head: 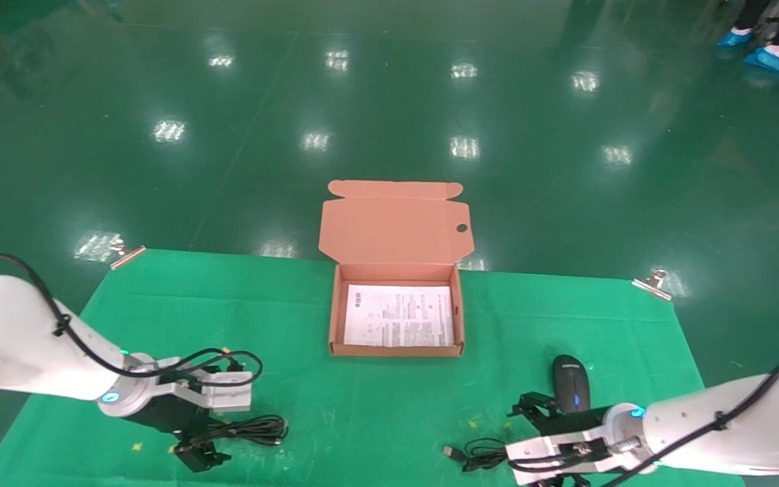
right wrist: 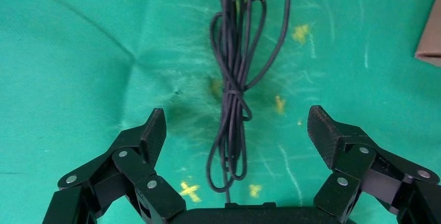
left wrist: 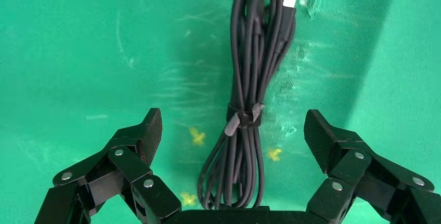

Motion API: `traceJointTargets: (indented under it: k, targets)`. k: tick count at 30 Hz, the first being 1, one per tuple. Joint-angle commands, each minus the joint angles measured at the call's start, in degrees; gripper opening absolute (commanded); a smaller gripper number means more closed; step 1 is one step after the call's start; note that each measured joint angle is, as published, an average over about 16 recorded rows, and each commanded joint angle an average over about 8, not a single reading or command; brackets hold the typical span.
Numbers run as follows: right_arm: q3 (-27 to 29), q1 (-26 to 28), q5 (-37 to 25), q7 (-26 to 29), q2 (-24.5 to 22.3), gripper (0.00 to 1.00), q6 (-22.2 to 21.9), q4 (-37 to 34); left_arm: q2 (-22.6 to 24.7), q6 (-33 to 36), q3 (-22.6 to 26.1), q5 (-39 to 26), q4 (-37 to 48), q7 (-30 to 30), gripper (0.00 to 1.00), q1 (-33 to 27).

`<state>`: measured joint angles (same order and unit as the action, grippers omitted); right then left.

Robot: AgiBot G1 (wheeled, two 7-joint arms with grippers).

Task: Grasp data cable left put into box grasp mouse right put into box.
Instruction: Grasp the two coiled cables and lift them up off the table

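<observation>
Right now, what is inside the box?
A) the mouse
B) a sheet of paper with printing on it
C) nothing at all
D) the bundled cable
B: a white printed sheet lies flat in the open box, while the mouse and the data cable both lie on the green cloth outside it.

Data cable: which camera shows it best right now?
The left wrist view: the data cable lies strapped between the open left gripper fingers. The head view shows a small coil; the right wrist view shows only the mouse's cord.
</observation>
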<state>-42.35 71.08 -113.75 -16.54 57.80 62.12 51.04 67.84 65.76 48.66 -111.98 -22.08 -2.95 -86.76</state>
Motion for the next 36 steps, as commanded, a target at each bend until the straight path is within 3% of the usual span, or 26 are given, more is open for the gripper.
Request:
traceJointTargets:
  k: [1, 2, 36]
  targets:
    - [-0.1, 0.0, -0.4, 0.0, 0.4, 0.03, -0.6, -0.8, 0.2, -0.4, 0.0, 0.0, 0.8, -0.7, 0.05, -0.2]
    - [-0.1, 0.0, -0.4, 0.0, 0.4, 0.00, -0.7, -1.0, 0.2, -0.5, 0.0, 0.0, 1.0, -0.8, 0.00, -0.2]
    - [0.0, 0.0, -0.1, 0.1, 0.0, 0.00, -0.1, -0.1, 0.0, 0.0, 0.0, 0.0, -0.1, -0.2, 0.00, 0.0]
